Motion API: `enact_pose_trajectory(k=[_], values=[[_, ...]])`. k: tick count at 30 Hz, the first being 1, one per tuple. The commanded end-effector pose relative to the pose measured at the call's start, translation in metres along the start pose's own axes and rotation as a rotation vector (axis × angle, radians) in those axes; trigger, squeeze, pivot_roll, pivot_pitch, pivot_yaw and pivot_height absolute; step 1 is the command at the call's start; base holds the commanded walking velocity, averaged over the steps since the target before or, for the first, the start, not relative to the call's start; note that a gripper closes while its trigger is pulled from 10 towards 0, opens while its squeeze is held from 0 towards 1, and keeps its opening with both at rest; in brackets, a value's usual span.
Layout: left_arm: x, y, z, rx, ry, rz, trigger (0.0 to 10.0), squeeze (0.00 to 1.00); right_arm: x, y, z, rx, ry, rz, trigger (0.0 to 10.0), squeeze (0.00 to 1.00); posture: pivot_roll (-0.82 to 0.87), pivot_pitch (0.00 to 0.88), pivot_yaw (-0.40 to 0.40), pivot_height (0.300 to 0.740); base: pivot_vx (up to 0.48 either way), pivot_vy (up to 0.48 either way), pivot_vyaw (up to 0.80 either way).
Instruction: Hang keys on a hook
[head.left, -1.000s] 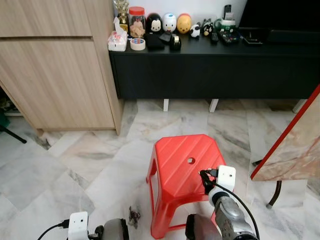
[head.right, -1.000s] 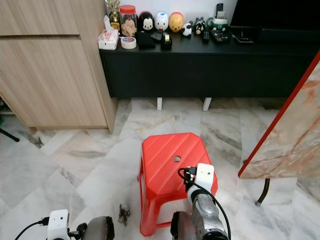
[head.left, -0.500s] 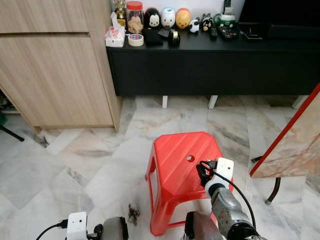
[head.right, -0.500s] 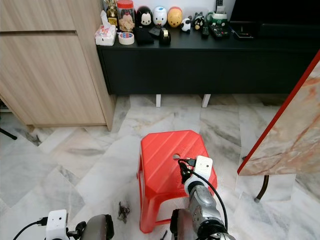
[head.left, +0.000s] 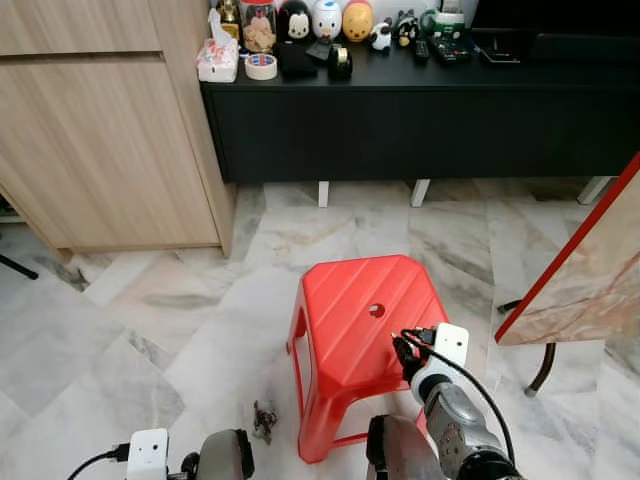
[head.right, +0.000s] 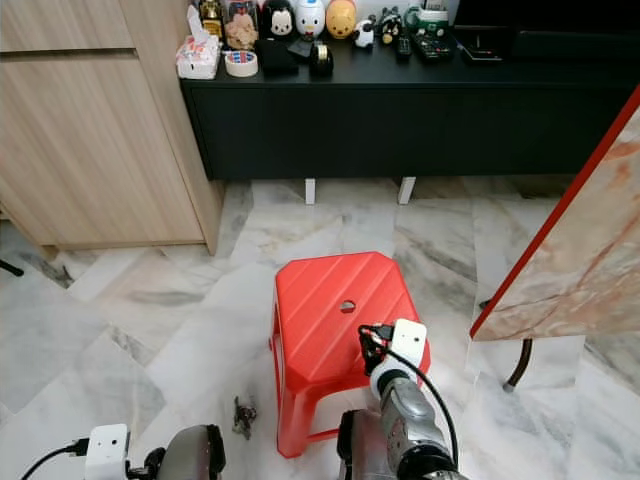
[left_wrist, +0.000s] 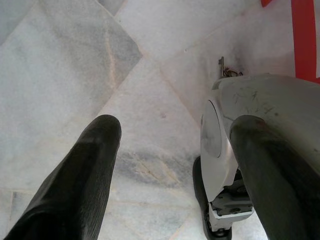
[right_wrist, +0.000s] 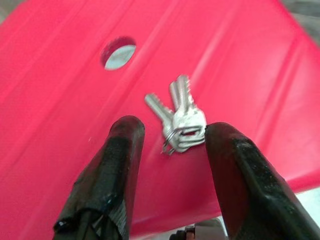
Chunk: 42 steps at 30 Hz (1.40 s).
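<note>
Right gripper (right_wrist: 170, 150) sits low over the near edge of the red stool (head.left: 350, 300), fingers (right_wrist: 112, 175) spread apart with nothing between them, lined up on the keys. Left gripper (left_wrist: 170, 165) hangs idle over the marble floor (head.left: 150, 330), fingers also apart and empty. Stool stands mid-floor, well short of the black console (head.left: 420, 120) and the wooden cabinet (head.left: 100, 130). Keys (right_wrist: 177, 120) lie flat on the stool's ribbed top, a small silver bunch on a ring, near the hole (right_wrist: 119, 51) in the seat and just ahead of the fingertips, apart from them. No hook can be made out. Judgement: pick not yet made. Risks: keys lie flat on slick plastic, so closing fingers may skid over them or push them toward the edge; a partial pinch on one blade could let the bunch swing and drop. Small dark object (head.left: 265, 422) on the floor by the stool leg; can't tell what it is.
</note>
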<state>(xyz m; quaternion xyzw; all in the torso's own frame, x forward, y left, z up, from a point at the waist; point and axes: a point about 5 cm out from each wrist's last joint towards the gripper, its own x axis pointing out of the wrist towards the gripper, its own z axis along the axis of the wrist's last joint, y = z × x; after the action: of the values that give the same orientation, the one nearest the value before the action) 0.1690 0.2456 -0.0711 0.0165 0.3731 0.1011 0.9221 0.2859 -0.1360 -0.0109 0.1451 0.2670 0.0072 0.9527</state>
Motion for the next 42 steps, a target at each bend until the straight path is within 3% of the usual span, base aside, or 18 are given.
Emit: enact_pose_trajectory(k=[1, 22, 23, 24, 25, 27, 42], values=[[-0.0073, -0.0127, -0.0243, 0.022, 0.091, -0.049, 10.0, 0.00, -0.0023, -0.0033, -0.0085, -0.005, 0.036, -0.001, 10.0, 0.00, 0.02, 0.157, -0.089, 0.586, 0.000, 0.000, 0.00], [-0.0097, -0.0130, -0.0293, 0.032, 0.101, -0.054, 10.0, 0.00, -0.0030, -0.0044, -0.0123, -0.023, 0.059, 0.009, 10.0, 0.00, 0.02, 0.165, -0.092, 0.586, 0.000, 0.000, 0.00], [-0.0098, -0.0132, -0.0296, 0.033, 0.102, -0.055, 10.0, 0.00, -0.0033, -0.0052, -0.0127, -0.026, 0.058, 0.001, 8.6, 0.00, 0.02, 0.167, -0.091, 0.586, 0.000, 0.000, 0.00], [-0.0099, -0.0134, -0.0299, 0.034, 0.102, -0.056, 10.0, 0.00, -0.0036, -0.0061, -0.0130, -0.028, 0.057, -0.006, 4.9, 0.00, 0.02, 0.167, -0.091, 0.586, 0.000, 0.000, 0.00], [-0.0101, -0.0136, -0.0303, 0.035, 0.103, -0.057, 10.0, 0.00, -0.0040, -0.0071, -0.0135, -0.032, 0.056, -0.012, 2.9, 0.00, 0.02, 0.168, -0.092, 0.586, 0.000, 0.000, 0.00], [-0.0103, -0.0139, -0.0306, 0.036, 0.103, -0.058, 10.0, 0.00, -0.0041, -0.0074, -0.0134, -0.044, 0.055, -0.009, 0.0, 0.00, 0.02, 0.168, -0.092, 0.586, 0.000, 0.000, 0.00], [-0.0101, -0.0197, -0.0296, 0.060, 0.091, -0.075, 10.0, 0.00, -0.0039, -0.0076, -0.0121, -0.055, 0.043, -0.011, 0.0, 0.00, 0.02, 0.166, -0.092, 0.586, 0.000, 0.000, 0.00]])
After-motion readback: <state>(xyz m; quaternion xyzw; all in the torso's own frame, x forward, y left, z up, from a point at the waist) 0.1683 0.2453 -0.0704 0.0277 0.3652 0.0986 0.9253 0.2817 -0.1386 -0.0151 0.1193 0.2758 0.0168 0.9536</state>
